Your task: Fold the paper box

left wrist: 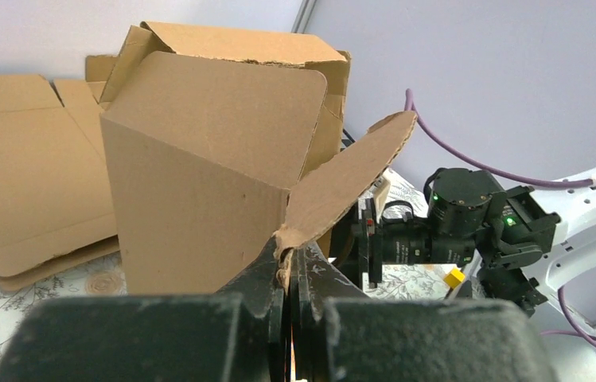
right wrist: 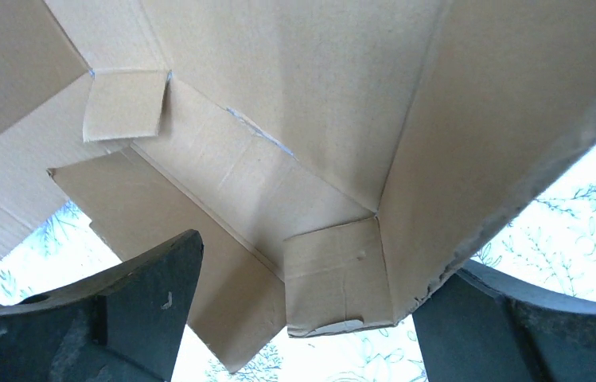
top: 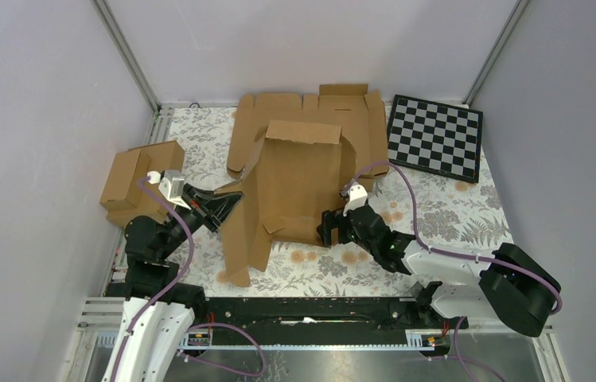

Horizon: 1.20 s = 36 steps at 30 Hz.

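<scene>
One box (top: 298,187), one flat blank (top: 278,103), two small boxes (top: 131,179). Left fingers (left wrist: 278,274) pinch the box's flap; right fingers (top: 328,228) gape wide around its corner.

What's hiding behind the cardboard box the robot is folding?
Behind the paper box lies a flat cardboard blank. Only its far edge and its sides show. The box covers the middle part, so anything lying there is hidden.

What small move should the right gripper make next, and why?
Probably close the right gripper on the paper box: its open fingers have the box's near wall between them, while the left gripper is shut on a side flap. A second hold would likely steady the folding.
</scene>
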Available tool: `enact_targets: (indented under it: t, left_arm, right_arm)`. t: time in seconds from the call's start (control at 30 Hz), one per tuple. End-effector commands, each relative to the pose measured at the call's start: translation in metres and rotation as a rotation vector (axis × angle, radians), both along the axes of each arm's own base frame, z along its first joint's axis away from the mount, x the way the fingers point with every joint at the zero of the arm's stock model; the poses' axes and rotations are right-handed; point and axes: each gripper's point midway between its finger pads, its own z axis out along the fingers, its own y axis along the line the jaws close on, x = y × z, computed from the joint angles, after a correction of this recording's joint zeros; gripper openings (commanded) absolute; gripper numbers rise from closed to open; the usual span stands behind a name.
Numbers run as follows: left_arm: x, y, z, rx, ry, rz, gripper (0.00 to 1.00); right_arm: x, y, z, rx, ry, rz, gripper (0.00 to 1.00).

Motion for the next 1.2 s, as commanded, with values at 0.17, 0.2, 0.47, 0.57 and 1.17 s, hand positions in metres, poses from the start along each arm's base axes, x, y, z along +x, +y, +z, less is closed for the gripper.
enact_targets:
  t: [0.17, 0.2, 0.47, 0.57, 1.17]
  left_arm:
    - [-0.011, -0.007, 0.000, -0.036, -0.006, -0.062, 0.00]
    - [-0.011, -0.007, 0.000, -0.035, -0.006, -0.062, 0.00]
    - [-0.004, 0.000, -0.002, 0.000, 0.000, 0.001, 0.00]
    - [0.005, 0.007, -0.008, 0.019, 0.036, 0.055, 0.00]
    - [0.011, 0.008, -0.007, 0.040, 0.065, 0.068, 0.00]
  right_arm:
    - [0.005, 0.017, 0.020, 0.123, 0.046, -0.064, 0.95]
    - [0.004, 0.015, 0.015, 0.086, 0.045, -0.049, 0.95]
    - [-0.016, 0.003, -0.020, -0.111, 0.040, 0.087, 0.99]
    - [-0.021, 0.002, -0.027, -0.115, 0.004, 0.093, 1.00]
    - [-0.023, 0.008, 0.003, -0.065, -0.100, 0.080, 1.00]
